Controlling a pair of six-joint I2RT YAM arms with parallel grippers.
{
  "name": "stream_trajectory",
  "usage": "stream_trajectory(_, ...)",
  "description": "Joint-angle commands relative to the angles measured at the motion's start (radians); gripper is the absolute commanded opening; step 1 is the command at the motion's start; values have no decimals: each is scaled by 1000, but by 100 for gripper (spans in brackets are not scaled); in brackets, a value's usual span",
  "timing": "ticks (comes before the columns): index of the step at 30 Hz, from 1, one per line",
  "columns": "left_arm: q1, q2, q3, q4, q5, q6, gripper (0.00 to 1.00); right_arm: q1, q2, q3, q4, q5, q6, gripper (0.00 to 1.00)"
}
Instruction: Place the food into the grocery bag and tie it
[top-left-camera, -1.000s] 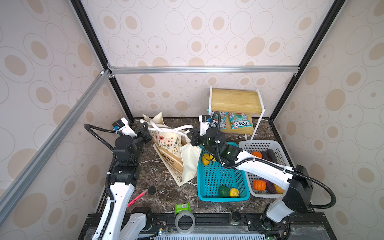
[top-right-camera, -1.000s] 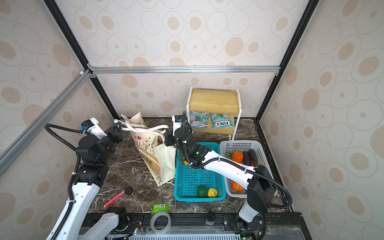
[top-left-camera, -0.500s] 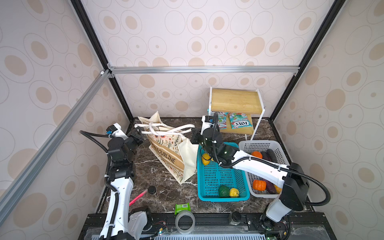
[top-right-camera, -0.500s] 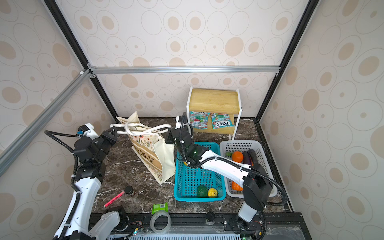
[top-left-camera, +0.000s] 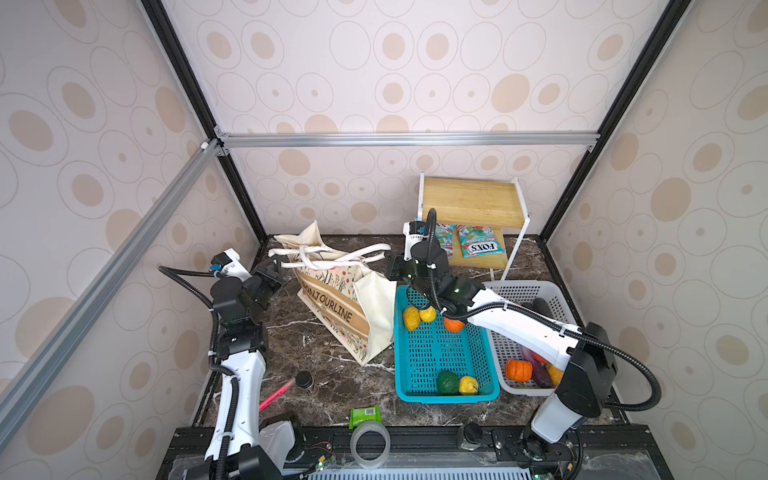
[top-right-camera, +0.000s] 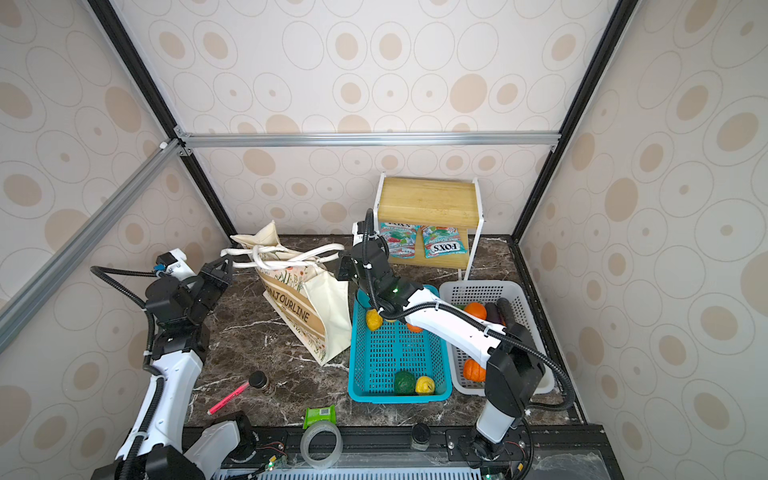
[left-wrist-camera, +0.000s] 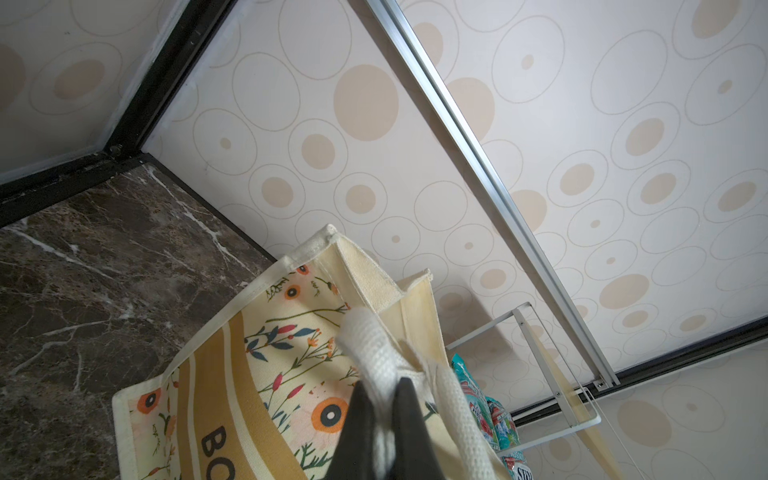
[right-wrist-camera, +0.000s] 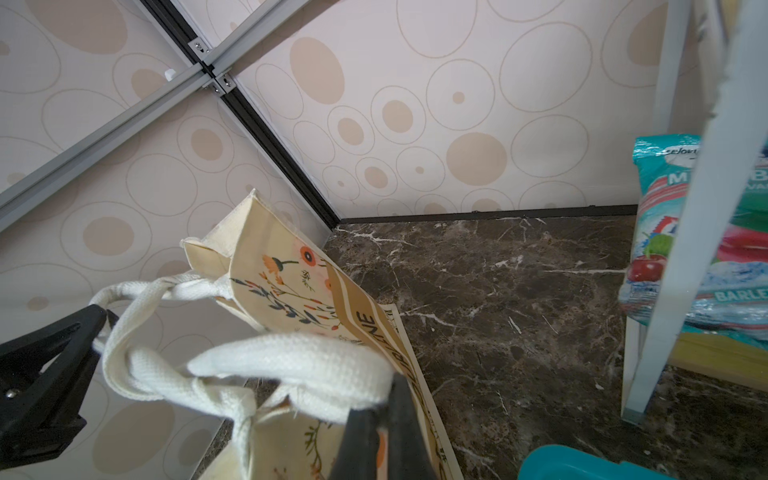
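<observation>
- Left gripper (left-wrist-camera: 380, 388) and right gripper (right-wrist-camera: 376, 411) are each clamped on the rope handles (top-left-camera: 324, 261) above the grocery bag (top-left-camera: 332, 309); the tying seems underway.
- Lemons (top-left-camera: 417, 316) lie unpacked in the blue basket (top-left-camera: 399, 332) to the right.

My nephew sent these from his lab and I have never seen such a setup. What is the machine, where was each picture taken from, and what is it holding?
It is two white robot arms at a marble table, each ending in a two-finger clamp called a gripper. Two pictures look down from overhead, side by side; the other two come from cameras on the arms' wrists. On the table stand a floral grocery bag, a blue basket and a white basket with toy fruit, and a small shelf with snack packets. The left gripper and the right gripper are each shut on one of the bag's white rope handles.
</observation>
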Motion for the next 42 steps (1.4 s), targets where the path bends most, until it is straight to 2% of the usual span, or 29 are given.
stream_trajectory(1,146,-10,57,82,-252,-2,0,-168,-20,-6,-117,241,38,0)
stream_trajectory(4,166,-34,0,91,-218,2,0,-207,-47,-72,-106,190,92,0)
stream_trajectory(6,166,-45,-42,109,-183,6,0,-212,-55,-100,-92,164,80,0)
stream_trajectory(8,158,-63,-103,174,-126,7,0,-211,-33,-80,-119,85,45,0)
stream_trajectory(11,146,-116,-193,199,-114,-4,0,-205,3,-57,-152,26,34,0)
stream_trajectory(19,95,-140,-262,216,-80,-2,0,-141,52,104,-297,86,-113,0)
stream_trajectory(22,89,-125,-266,263,-38,-30,0,-122,45,109,-297,105,-144,0)
stream_trajectory(24,89,-112,-256,288,2,-49,0,-118,25,90,-263,78,-160,6)
stream_trajectory(26,84,-92,-246,324,49,-67,0,-116,12,77,-223,14,-183,22)
stream_trajectory(29,73,-52,-237,377,112,-89,2,-100,15,87,-183,-60,-225,32)
stream_trajectory(33,57,0,-246,439,178,-114,2,-71,64,151,-172,-145,-254,35)
stream_trajectory(38,49,7,-245,413,159,-97,4,-55,90,167,-161,-164,-209,38)
stream_trajectory(40,42,9,-246,416,154,-106,6,-34,57,134,-172,-122,-202,40)
stream_trajectory(42,29,13,-242,415,154,-102,13,-17,1,91,-191,-90,-190,49)
